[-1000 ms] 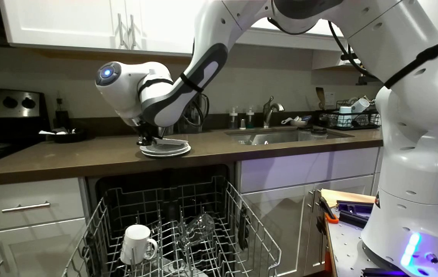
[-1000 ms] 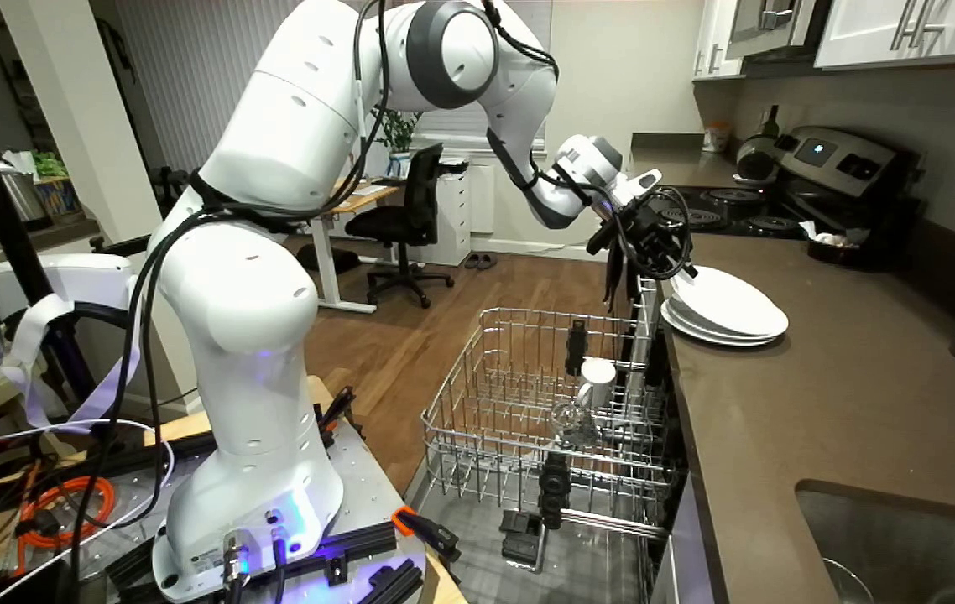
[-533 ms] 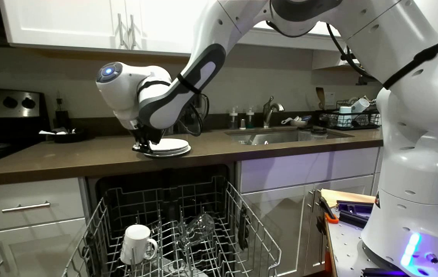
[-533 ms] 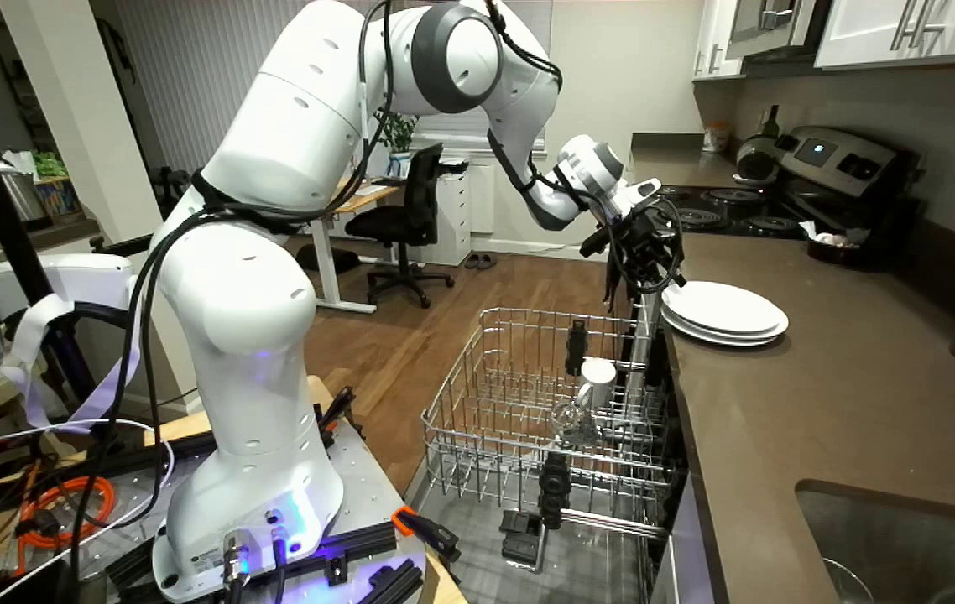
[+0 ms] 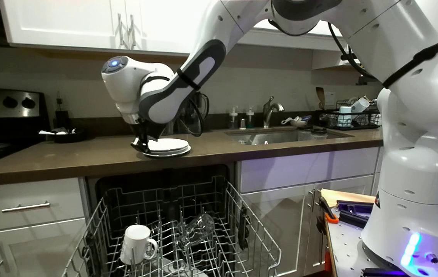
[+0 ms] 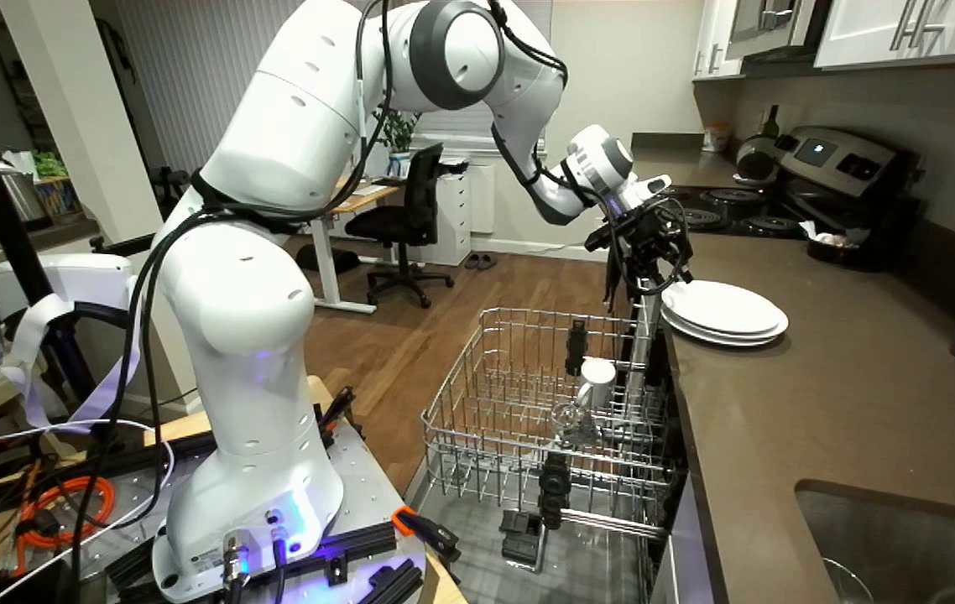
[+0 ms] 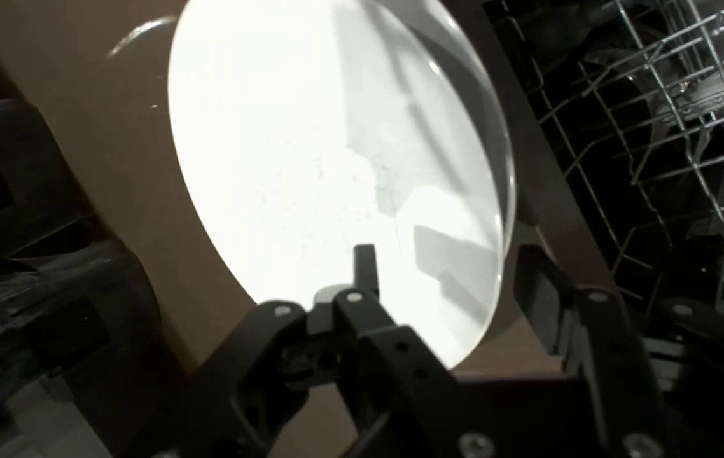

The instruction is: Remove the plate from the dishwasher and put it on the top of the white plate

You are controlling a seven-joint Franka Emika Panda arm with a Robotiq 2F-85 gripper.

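Plainly, the plate [image 7: 298, 159] lay flat over the white plate [image 7: 462, 70] on the counter [image 5: 69, 156]; the wrist view showed only a crescent of the lower one, and whether more lay beneath was hard to make out. The gripper [image 7: 451, 286] stood at the upper plate's edge, fingers spread wide and holding nothing, the rim appearing between them; whether either touched it I couldn't tell. Glare bleached much of its face, and its far end was cut off.
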